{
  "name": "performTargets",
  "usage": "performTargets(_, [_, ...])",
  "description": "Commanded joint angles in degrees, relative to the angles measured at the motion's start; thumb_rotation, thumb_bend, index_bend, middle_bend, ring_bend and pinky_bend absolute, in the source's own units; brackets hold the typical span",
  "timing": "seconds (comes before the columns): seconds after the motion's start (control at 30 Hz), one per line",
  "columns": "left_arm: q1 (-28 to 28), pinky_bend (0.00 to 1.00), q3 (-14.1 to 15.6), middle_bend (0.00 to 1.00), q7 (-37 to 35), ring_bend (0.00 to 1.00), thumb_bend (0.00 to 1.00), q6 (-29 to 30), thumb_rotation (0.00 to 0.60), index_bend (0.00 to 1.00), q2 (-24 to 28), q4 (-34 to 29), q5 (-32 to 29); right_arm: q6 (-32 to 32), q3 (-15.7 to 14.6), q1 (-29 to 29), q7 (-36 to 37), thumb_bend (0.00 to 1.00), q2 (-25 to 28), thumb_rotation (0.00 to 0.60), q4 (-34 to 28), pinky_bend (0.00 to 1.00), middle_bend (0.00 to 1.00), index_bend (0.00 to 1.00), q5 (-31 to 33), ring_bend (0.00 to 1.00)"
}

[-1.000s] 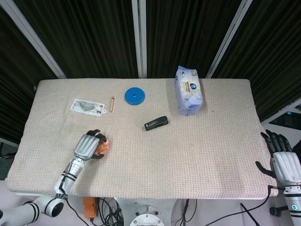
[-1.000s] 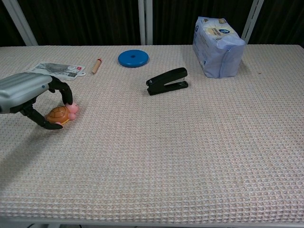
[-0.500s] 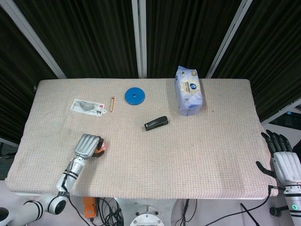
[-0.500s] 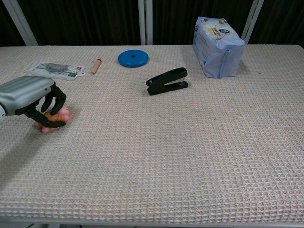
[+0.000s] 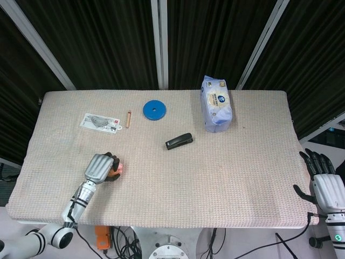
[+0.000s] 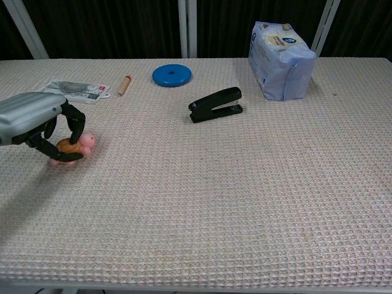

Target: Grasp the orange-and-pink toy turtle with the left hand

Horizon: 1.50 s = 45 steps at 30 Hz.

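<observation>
The orange-and-pink toy turtle [image 6: 72, 147] is at the table's front left, its pink head [image 5: 117, 169] poking out to the right. My left hand [image 6: 38, 120] [image 5: 99, 169] grips it, black fingers curled over the orange shell and thumb under its near side. The turtle rests on the mat. Off the table's right edge my right hand [image 5: 325, 185] hangs with fingers spread and nothing in it; the chest view does not show it.
A black stapler [image 6: 215, 104] lies mid-table. Behind it are a blue disc [image 6: 171, 75], a small wooden stick [image 6: 125, 84] and a flat printed packet [image 6: 75, 90]. A pale blue tissue pack [image 6: 281, 52] stands at the back right. The woven mat [image 6: 233, 202] covers the table.
My left hand's fingers closed around the turtle, pulling it left and nearer, then shifted slightly back right; the pink head now shows past the fingers. The right hand has not moved.
</observation>
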Motion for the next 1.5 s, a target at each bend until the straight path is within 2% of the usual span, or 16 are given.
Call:
performTargets(0.03, [0.24, 0.52, 0.26, 0.36, -0.25, 0.28, 0.14, 0.47, 0.6, 0.35, 1.79, -2.48, 0.42, 0.11, -0.04, -0.03, -0.07, 0.16, 0.04, 0.6, -0.12, 0.0, 0.0, 0.0, -0.13, 0.0])
performTargets(0.27, [0.92, 0.53, 0.4, 0.35, 1.75, 0.28, 0.12, 0.72, 0.6, 0.32, 3.75, -5.73, -0.45, 0.42, -0.15, -0.17, -0.44, 0.16, 0.08, 0.6, -0.42, 0.0, 0.0, 0.0, -0.42, 0.0])
performTargets(0.6, [1.38, 0.57, -1.5, 0.41, 8.03, 0.33, 0.17, 0.96, 0.6, 0.37, 3.03, -7.51, -4.78, -0.19, -0.02, 0.0, -0.41, 0.16, -0.09, 0.6, -0.12, 0.0, 0.0, 0.0, 0.14, 0.0])
performTargets(1.1, [0.84, 0.55, -2.05, 0.43, 14.6, 0.33, 0.18, -0.85, 0.6, 0.4, 0.97, -6.09, -8.98, -1.03, 0.1, 0.16, 0.45, 0.16, -0.43, 0.6, 0.93, 0.0, 0.0, 0.0, 0.97, 0.0])
performTargets(1.5, [0.42, 0.56, -1.96, 0.49, 15.37, 0.37, 0.21, -2.22, 0.6, 0.45, 0.35, -4.93, -10.36, -1.32, 0.12, 0.21, 0.5, 0.16, -0.62, 0.6, 1.22, 0.0, 0.0, 0.0, 1.22, 0.0])
